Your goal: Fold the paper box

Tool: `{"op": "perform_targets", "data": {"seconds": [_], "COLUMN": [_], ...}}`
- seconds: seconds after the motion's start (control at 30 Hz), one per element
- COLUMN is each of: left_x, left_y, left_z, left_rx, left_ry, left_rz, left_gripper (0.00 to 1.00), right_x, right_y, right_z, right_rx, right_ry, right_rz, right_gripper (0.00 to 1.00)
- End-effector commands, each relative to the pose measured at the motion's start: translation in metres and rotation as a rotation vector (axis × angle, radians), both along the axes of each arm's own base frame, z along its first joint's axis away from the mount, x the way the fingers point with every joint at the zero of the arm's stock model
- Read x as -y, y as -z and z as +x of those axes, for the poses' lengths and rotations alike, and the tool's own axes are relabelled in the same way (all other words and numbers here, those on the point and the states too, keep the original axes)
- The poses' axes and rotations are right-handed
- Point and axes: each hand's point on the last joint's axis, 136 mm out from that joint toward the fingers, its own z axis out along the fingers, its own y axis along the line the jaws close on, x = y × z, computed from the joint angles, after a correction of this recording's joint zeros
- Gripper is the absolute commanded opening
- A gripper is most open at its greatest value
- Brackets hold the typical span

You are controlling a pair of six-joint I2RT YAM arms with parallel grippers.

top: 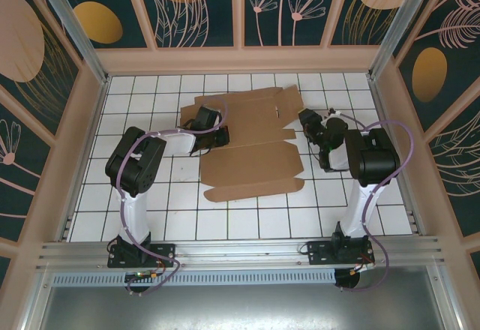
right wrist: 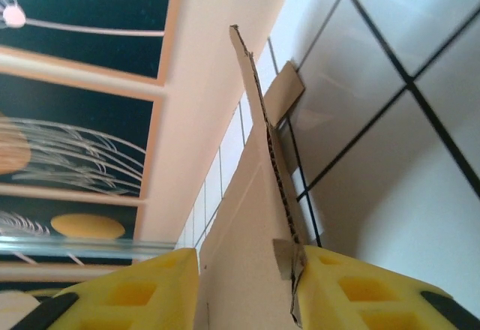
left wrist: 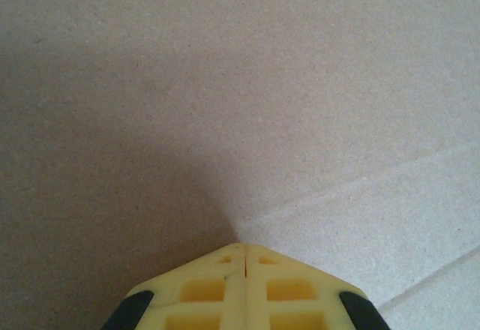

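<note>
Paper box (top: 251, 161) is laid flat mid-table (top: 150, 217), unfolded, so nothing is contained yet. Left gripper (left wrist: 244, 253) is clenched and pressed on the sheet at its 10 o'clock. Flap (right wrist: 262, 120) at 2 o'clock is straddled by right gripper (right wrist: 247, 262); a firm clamp can't be confirmed. Flap should be pivoted about its crease with the sheet kept pinned.

The yellow fingers (left wrist: 206, 285) are pressed together, tips meeting with no gap, and point at the box (left wrist: 225, 82), plain brown cardboard lying just ahead of them. Two pale crease lines slant across it to the right of the tips, rising rightward. A shadow spreads ahead and left. Whether the tips touch the cardboard cannot be told.
</note>
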Motion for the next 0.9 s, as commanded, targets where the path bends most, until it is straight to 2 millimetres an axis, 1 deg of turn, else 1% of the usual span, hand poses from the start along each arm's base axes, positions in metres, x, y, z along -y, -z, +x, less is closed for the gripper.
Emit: {"op": "perform_targets", "data": {"seconds": [0.0,0.07,0.13,0.23,0.33,0.4,0.43,0.5,0.57,0.63,0.67,0.73,0.87], "left_x": [-0.013,-0.014,-0.016,-0.018,-0.015,-0.015,-0.017,-0.021,-0.026,-0.033,-0.037,-0.046,-0.068], "left_y": [0.031,0.032,0.034,0.033,0.018,0.001,-0.010,-0.034,-0.065,-0.097,-0.118,-0.147,-0.189], "left_z": [-0.013,-0.014,-0.014,-0.013,-0.011,-0.008,-0.005,-0.002,-0.002,-0.007,-0.011,-0.019,-0.036], "left_rx": [-0.075,-0.076,-0.073,-0.068,-0.040,-0.016,0.001,0.025,0.066,0.118,0.160,0.229,0.335], "left_ry": [0.012,0.016,0.016,0.016,0.022,0.011,-0.003,-0.031,-0.053,-0.077,-0.083,-0.105,-0.158], "left_rz": [0.080,0.087,0.102,0.118,0.102,0.094,0.095,0.100,0.094,0.081,0.066,0.051,0.048], "left_gripper": [0.00,0.00,0.00,0.00,0.00,0.00,0.00,0.00,0.18,0.26,0.27,0.27,0.28], "right_x": [-0.006,-0.010,-0.010,-0.008,-0.002,0.005,0.009,0.016,0.028,0.042,0.050,0.060,0.062], "right_y": [0.000,0.002,0.007,0.008,0.005,0.000,-0.004,-0.021,-0.043,-0.067,-0.082,-0.111,-0.172], "right_z": [0.006,0.010,0.013,0.015,0.016,0.016,0.016,0.017,0.020,0.022,0.022,0.019,0.010], "right_rx": [0.047,0.045,0.028,0.021,0.016,0.010,0.008,0.028,0.023,0.019,0.008,0.028,0.113], "right_ry": [-0.084,-0.113,-0.121,-0.124,-0.103,-0.080,-0.062,-0.044,0.004,0.055,0.085,0.128,0.133], "right_rz": [-0.080,-0.093,-0.119,-0.169,-0.244,-0.305,-0.339,-0.404,-0.494,-0.585,-0.635,-0.700,-0.769], "right_gripper": [0.33,0.25,0.23,0.19,0.19,0.18,0.18,0.18,0.16,0.14,0.13,0.11,0.11]}}
